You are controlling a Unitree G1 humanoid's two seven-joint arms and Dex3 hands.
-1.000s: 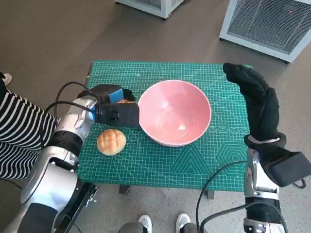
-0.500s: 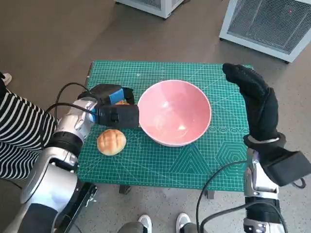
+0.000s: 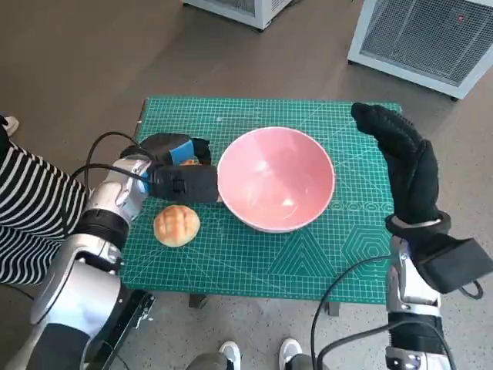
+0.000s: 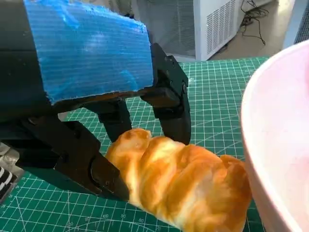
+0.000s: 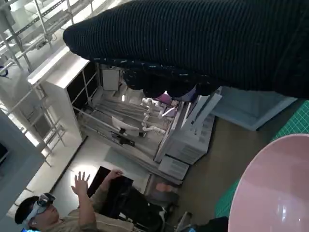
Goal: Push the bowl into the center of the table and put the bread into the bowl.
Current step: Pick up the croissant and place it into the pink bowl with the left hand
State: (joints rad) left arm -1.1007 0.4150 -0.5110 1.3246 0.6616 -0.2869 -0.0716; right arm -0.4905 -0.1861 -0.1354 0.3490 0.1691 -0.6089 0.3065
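The left hand's black fingers [image 4: 169, 113] straddle a golden twisted bread [image 4: 183, 186], closed around it on the green mat [image 3: 269, 262] just beside the pink bowl [image 3: 277, 179] at its nine o'clock. A round bun [image 3: 176, 225] lies at the bowl's eight o'clock, apart from the left hand [image 3: 179, 173]. The right hand [image 3: 400, 158], gloved, hangs at the bowl's three o'clock with fingers stretched out, holding nothing; the bowl sits near the table's middle.

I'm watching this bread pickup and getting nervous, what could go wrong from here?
The left hand has its fingers around the twisted bread, which lies right beside the pink bowl; closing or lifting could bump the rim and shove the bowl. The soft bread might squash or slip. The round bun lies near the left forearm and could get swept aside.
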